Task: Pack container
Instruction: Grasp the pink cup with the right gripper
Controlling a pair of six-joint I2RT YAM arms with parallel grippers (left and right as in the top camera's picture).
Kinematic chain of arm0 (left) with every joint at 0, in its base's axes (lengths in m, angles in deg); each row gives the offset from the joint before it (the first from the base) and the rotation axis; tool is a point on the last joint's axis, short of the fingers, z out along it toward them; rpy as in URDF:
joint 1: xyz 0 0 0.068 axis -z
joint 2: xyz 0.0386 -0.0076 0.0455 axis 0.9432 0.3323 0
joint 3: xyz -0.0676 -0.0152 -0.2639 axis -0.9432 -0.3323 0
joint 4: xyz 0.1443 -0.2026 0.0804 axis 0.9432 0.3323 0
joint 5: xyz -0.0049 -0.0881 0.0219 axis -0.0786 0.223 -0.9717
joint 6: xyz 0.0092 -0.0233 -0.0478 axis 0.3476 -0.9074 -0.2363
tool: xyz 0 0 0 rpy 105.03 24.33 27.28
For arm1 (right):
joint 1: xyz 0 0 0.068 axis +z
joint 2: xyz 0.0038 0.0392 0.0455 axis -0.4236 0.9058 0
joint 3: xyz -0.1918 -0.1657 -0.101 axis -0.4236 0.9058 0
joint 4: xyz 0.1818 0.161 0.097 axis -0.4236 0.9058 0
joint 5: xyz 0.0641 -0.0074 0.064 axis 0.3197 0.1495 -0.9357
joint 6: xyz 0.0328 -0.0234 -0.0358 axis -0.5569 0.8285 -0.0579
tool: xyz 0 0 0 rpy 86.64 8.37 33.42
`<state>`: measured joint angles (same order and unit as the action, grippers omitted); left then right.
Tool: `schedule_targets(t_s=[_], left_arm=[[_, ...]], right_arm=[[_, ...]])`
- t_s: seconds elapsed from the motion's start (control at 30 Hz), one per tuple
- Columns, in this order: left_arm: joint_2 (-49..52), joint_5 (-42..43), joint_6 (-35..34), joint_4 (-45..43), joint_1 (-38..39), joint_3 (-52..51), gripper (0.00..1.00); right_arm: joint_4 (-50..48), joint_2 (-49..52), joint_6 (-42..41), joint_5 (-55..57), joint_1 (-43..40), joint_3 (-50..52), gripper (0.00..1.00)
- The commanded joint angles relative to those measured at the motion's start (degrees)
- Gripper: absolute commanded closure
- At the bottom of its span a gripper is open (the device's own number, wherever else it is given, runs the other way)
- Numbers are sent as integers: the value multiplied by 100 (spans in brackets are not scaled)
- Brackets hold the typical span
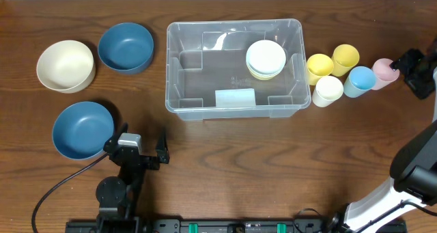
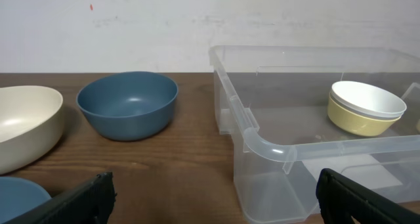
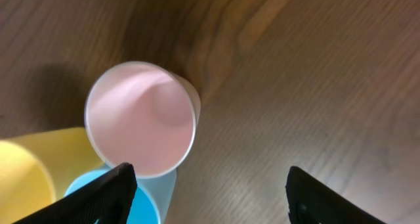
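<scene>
One container (image 1: 169, 69) holding two stacked bowls (image 1: 265, 59), three bowls (image 1: 125, 46) left, five cups (image 1: 360, 79) right, wood table (image 1: 239, 165), white wall (image 2: 131, 27), left gripper (image 1: 136, 151) and right gripper (image 3: 210, 173) spread

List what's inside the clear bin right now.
The container holds one stack of small bowls: white on top, yellow beneath. How many are nested in that stack is hidden.

Container (image 1: 234, 69) top is open. Left half of its floor is bare; stacked small bowls (image 1: 265, 59) block the back-right. Five cups (image 1: 328, 89) packed tight just right of it. Pink cup (image 3: 141, 119) has bare worktop (image 3: 315, 86) on its outer side. Three big bowls (image 1: 125, 47) crowd the left.
</scene>
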<state>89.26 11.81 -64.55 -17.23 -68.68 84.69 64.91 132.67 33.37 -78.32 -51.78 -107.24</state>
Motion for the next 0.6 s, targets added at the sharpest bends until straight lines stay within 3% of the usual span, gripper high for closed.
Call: schedule_targets(t_s=[0.0,0.57], left_arm=[[7,63,31,186,-28,-107,2],[7,63,31,186,-28,-107,2]], right_arm=[[-289,-63,42,37,9,323,27],[-1043,708,44,52,17,748,42]])
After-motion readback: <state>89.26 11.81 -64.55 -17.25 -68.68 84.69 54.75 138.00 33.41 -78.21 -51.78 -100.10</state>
